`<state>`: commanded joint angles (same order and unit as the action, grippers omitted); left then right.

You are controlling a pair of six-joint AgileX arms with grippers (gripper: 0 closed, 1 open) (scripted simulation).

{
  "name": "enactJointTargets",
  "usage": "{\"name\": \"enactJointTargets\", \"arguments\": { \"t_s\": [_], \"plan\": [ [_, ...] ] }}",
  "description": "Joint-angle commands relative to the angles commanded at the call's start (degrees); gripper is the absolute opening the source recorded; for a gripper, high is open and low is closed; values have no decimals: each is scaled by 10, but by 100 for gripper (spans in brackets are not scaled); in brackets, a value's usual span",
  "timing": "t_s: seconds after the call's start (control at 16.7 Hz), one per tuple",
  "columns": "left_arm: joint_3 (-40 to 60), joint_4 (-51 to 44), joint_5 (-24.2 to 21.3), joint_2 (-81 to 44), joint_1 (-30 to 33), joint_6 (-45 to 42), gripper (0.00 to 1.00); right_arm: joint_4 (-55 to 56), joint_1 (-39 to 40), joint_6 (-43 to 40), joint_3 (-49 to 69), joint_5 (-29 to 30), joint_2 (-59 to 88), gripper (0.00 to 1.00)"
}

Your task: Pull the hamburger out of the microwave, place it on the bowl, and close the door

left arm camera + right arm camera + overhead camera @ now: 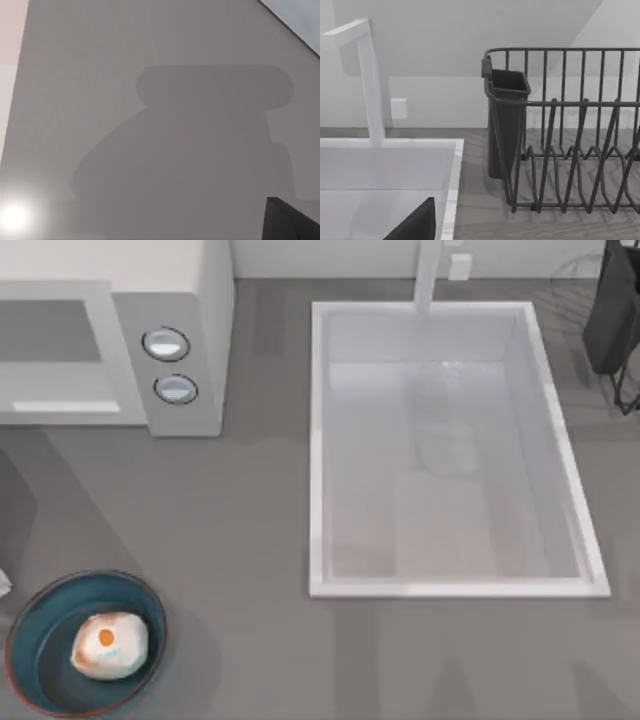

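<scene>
Teal is showing around the hamburger [109, 645], which is sitting inside the bowl [40, 640] at the near left corner of the grey surface [240, 540]. The microwave [195, 300] is standing at the far left, its two knobs [166, 344] facing the front. The door [55, 350] is appearing at the left edge of the top view, but from above I cannot tell for certain whether it is open or fully latched.

Judging by this, the pulling and the placing are looking done, and the closing of the door is either still to be done or finished. If the door is not yet shut, the next move is calling for a flat push on the door's free edge, toward the knobs, without brushing the bowl.

Neither claw is giving away its state, so I cannot tell whether either is released or clenched. The left wrist view is looking onto bare grey surface with a broad shadow. The right wrist view is facing the white sink [385, 170], the faucet [370, 80] and a dark wire dish rack [570, 130] with a cutlery cup [505, 120] on its left end.
</scene>
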<state>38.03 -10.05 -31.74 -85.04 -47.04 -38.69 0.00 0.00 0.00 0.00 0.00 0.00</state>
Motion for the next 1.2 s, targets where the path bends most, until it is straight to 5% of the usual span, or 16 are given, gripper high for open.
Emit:
{"name": "enactJointTargets", "arguments": {
  "t_s": [0.36,0.9,1.2],
  "plan": [
    [-111,38,83,138,146,132,0,0,0,0,0,0,0,100],
    [-133,44,112,161,185,169,0,0,0,0,0,0,0,100],
    [-157,47,202,201,324,268,0,0,0,0,0,0,0,100]
  ]
}}
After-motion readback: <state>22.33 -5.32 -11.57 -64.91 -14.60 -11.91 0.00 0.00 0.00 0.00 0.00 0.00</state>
